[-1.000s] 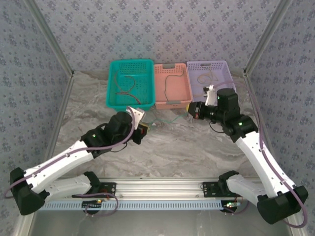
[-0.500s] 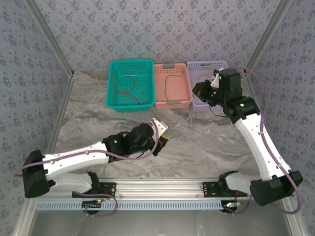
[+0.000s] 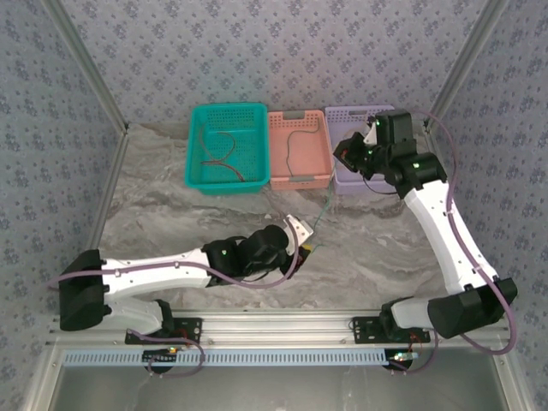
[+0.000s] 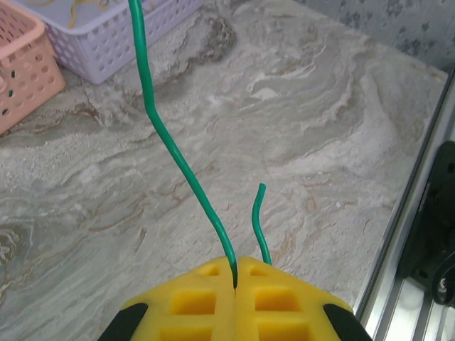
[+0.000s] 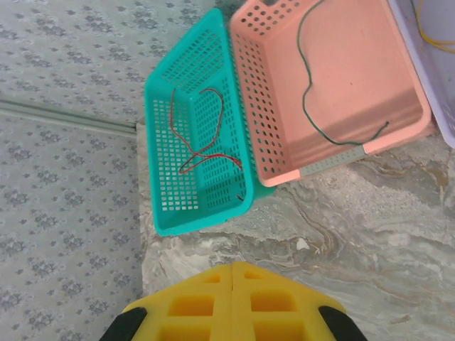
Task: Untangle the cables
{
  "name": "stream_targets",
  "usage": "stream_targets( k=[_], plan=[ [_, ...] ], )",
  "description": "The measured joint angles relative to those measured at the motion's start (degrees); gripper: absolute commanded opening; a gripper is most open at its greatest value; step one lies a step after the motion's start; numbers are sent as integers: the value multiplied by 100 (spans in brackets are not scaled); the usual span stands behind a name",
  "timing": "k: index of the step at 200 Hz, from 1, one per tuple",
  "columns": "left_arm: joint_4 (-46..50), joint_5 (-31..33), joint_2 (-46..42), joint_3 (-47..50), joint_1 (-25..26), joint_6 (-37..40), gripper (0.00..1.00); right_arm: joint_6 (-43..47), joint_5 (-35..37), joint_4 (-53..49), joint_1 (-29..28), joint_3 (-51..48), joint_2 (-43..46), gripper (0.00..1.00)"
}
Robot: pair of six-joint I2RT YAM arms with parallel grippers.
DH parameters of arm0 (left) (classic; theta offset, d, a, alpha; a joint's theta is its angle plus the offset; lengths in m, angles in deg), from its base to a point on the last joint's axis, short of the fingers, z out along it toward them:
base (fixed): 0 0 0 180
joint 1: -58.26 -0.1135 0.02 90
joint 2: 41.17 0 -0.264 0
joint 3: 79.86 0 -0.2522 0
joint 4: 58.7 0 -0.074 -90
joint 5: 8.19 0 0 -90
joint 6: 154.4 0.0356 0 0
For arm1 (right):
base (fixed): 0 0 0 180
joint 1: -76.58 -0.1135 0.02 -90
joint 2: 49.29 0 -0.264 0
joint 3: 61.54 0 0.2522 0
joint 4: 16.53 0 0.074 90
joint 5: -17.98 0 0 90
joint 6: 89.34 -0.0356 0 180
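Left wrist view: my left gripper [image 4: 234, 278] was clenched on the green cable [image 4: 174, 153] just short of its near end, with a short tail curling out past the pads. From the pinch the cable rose off the table [image 4: 320, 106] and ran far-left toward the purple basket [image 4: 114, 46], leaving the picture above it, so I couldn't tell where its far end sat. My right gripper [image 5: 233, 283] was up over the baskets, pads pressed together with nothing visible between them. The pink basket [image 5: 334, 160] already held a dark green cable [image 5: 303, 92], so I judged that was the drop spot. To do this well: keep the clamp firm, since the hold was close to the end and could slip. Draw the cable out slowly toward the near side and watch that it doesn't drag anything from the purple basket. Let go only once it hangs free.
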Motion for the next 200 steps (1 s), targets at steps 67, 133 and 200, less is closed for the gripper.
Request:
stream_targets(
  k=[67,133,200],
  plan=[
    [-11,-1331,-498,750,-822,-1047,0,804,632,-48,282,857,634,57],
    [-684,-1453,-1569,957,-1434,-1996,0,-208,1241,1010,-706,-2524,3276,44],
    [-1078,-1150,-1606,1034,-1445,-2194,0,-2273,2238,2754,-2791,-4201,2535,50]
  ],
)
